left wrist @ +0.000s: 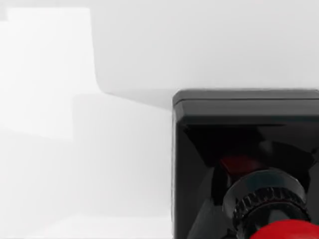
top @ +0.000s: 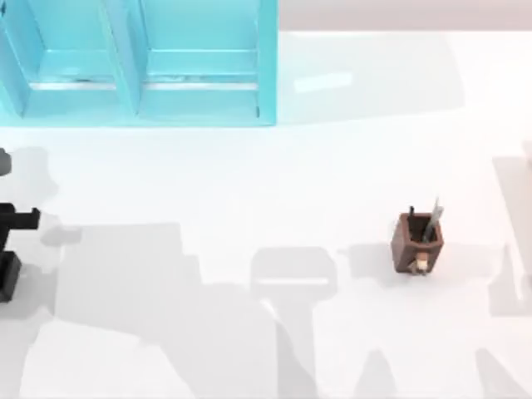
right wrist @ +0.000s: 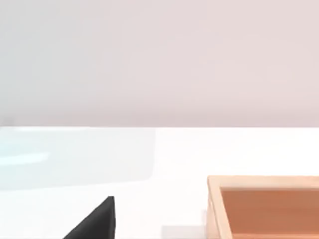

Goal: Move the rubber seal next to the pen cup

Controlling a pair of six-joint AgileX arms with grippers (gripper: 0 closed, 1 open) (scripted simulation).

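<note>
1. The rubber seal [left wrist: 244,164] shows close up in the left wrist view — a black square block with a ribbed black collar and a glossy red knob at its top — standing on the white table [top: 249,191].
2. The pen cup [top: 417,242], a small brown wooden holder with dark and grey pens sticking out, stands on the right half of the table in the top view; the rim of another, light orange box shows in the right wrist view.
3. Part of the left arm [top: 12,249] sits at the top view's left edge, well apart from the cup; whether its fingers are open or closed cannot be told.
4. Handling, as a judgement: the seal looks rigid and light. The polished knob is likely slippery, so the flat block sides — or the ribbed collar — offer the surer hold.
5. It looks stable when kept upright.
</note>
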